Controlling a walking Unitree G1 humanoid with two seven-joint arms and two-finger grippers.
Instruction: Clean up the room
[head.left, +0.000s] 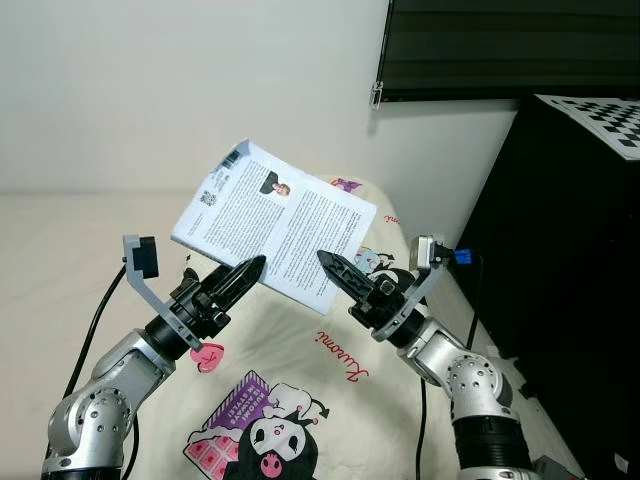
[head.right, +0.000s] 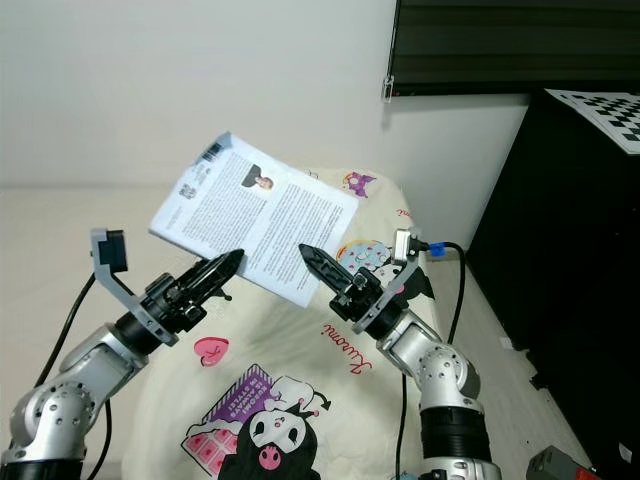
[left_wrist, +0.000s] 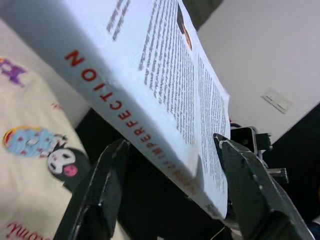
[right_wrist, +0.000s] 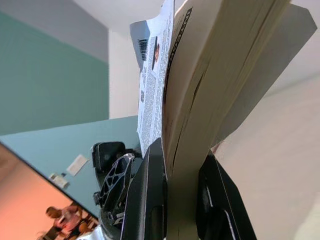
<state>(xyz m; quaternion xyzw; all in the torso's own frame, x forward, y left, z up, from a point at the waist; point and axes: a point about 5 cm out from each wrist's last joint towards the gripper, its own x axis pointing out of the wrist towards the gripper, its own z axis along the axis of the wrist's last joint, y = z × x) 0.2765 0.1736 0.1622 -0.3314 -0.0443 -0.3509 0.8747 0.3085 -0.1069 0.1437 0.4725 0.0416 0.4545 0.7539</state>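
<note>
Up in the head views, a white book (head.left: 272, 223) hangs tilted above the cartoon-print blanket (head.left: 290, 400), back cover up, held between both arms. Left wrist view now: the left gripper (left_wrist: 170, 160) has its fingers spread wide, the book's spine edge lying between them, unclamped. Right wrist view: the right gripper (right_wrist: 181, 172) is clenched on the book's page edge, fingers (right_wrist: 150, 195) pressing both sides.

Plain white wall (head.left: 190, 80) at the far side, dark window blind (head.left: 510, 45) upper right, tall black cabinet (head.left: 570, 270) right, cartoon-printed cream bedsheet (head.left: 290, 400) near.
</note>
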